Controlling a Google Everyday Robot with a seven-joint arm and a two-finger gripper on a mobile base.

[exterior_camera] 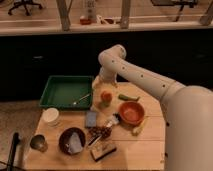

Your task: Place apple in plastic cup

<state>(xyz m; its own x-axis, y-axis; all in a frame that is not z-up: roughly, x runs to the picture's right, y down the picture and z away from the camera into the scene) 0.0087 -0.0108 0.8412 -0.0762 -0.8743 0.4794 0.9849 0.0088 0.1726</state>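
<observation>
The apple [105, 95], small and red-orange, sits at the mouth of the plastic cup [103, 104], a pale yellowish-green tumbler near the back middle of the wooden table [150, 145]. Only the cup's lower part shows under the apple. My gripper [104, 85] hangs from the white arm directly above the apple, close to its top. I cannot tell whether it touches the apple.
A green tray [62, 91] holding a utensil lies left of the cup. An orange bowl [131, 112] and a green pepper [128, 97] are to the right. In front are a blue object [91, 118], a dark bowl [72, 140], a white round container [51, 116] and a dark metallic cup [38, 143].
</observation>
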